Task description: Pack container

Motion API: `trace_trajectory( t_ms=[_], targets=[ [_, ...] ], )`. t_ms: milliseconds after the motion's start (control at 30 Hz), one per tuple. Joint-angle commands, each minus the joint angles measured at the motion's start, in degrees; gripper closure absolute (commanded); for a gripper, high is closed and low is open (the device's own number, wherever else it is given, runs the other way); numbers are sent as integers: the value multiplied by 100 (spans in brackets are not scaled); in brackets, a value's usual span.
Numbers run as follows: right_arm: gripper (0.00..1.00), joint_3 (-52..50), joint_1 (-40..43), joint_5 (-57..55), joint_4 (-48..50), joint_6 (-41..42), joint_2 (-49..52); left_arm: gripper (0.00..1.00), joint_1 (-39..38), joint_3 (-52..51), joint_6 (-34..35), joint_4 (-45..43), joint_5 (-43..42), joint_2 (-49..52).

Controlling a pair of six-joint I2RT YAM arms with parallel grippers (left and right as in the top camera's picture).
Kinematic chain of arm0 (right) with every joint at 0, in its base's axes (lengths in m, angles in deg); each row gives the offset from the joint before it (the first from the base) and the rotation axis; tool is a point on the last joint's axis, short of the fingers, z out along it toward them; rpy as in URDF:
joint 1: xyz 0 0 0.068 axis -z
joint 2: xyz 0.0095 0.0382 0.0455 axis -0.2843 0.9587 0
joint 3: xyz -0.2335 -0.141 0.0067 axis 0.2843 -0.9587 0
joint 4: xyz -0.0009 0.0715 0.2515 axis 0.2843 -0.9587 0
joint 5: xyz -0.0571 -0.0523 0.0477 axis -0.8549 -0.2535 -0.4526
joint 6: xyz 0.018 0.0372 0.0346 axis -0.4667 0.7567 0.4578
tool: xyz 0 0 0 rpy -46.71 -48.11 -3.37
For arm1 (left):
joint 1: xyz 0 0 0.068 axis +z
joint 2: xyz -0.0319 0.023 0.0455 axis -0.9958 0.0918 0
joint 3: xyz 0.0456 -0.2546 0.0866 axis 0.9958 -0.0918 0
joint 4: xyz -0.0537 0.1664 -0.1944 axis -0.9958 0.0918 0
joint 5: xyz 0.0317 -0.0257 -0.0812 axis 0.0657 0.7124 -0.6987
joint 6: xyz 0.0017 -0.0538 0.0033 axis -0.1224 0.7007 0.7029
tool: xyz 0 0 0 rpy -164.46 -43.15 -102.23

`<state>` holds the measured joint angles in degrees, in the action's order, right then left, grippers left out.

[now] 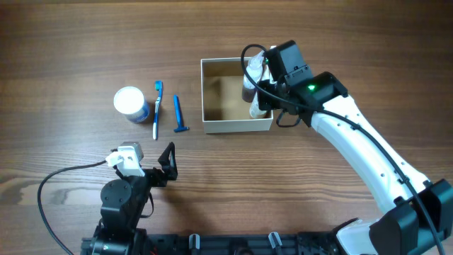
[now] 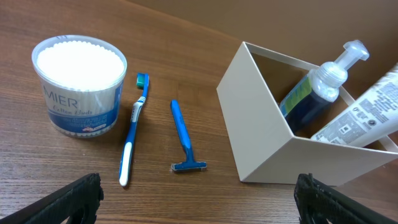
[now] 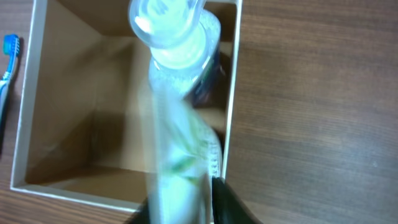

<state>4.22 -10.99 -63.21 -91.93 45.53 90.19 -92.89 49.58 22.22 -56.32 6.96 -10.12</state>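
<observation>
The container point(image 1: 236, 126) is a square cream-walled cardboard box with a tan inside, at the table's middle. A dark blue pump bottle point(image 2: 309, 98) leans in its right side. My right gripper point(image 1: 259, 91) hovers over the container's right wall, opening around a white tube point(image 2: 364, 116) that slants down into it. In the right wrist view the tube point(image 3: 177, 149) is blurred between the fingers point(image 3: 180, 202), above the container point(image 3: 25, 130). My left gripper point(image 1: 168, 159) is open and empty near the front edge, its fingertips point(image 2: 199, 202) short of the container point(image 2: 255, 124).
Left of the container lie a blue razor point(image 1: 179, 115), a blue-and-white toothbrush point(image 1: 157, 110) and a round clear jar of cotton swabs point(image 1: 130, 103). They also show in the left wrist view: razor point(image 2: 182, 135), toothbrush point(image 2: 134, 127), jar point(image 2: 79, 85).
</observation>
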Motion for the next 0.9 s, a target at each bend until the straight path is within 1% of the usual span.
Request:
trace_trajectory(
  t_ms=[0, 67, 167, 267, 333, 433, 533, 633, 700, 767, 833, 867],
  targets=[
    [28, 105, -2, -2, -39, 50, -238, 0, 46, -28, -11, -13, -4, -42],
    [13, 107, 13, 26, -61, 160, -658, 0, 46, -28, -11, -13, -4, -42],
    [1, 107, 247, -369, -258, 319, -1550, 0, 46, -28, -11, -13, -4, -42],
    [0, 105, 721, -791, -560, 697, -2184, 0, 46, -28, -11, -13, -4, -42],
    [1, 105, 1276, -793, -802, 970, -2518, 0, 46, -28, -11, -13, -4, -42],
    [0, 105, 2074, -787, -1244, 1237, -2618, 0, 46, -28, -11, -15, -4, -42],
    [0, 103, 2507, -752, -1532, 1222, -2444, 0, 46, -28, -9, -116, -11, -42],
    [0, 103, 2533, -750, -1587, 1222, -2271, 0, 46, -26, -4, -9, -177, -11],
    [0, 103, 2533, -750, -1578, 1226, -2153, 0, 46, -9, -9, -289, -420, -9],
    [0, 103, 2533, -750, -1578, 1224, -2033, 0, 46, 190, -9, -114, -396, 4],
    [0, 103, 2533, -750, -1576, 1224, -1891, 0, 46, 636, -7, 170, -105, 101],
    [0, 103, 2533, -750, -1576, 1224, -1816, 0, 46, 1027, -4, 459, 302, 249]
  ],
)
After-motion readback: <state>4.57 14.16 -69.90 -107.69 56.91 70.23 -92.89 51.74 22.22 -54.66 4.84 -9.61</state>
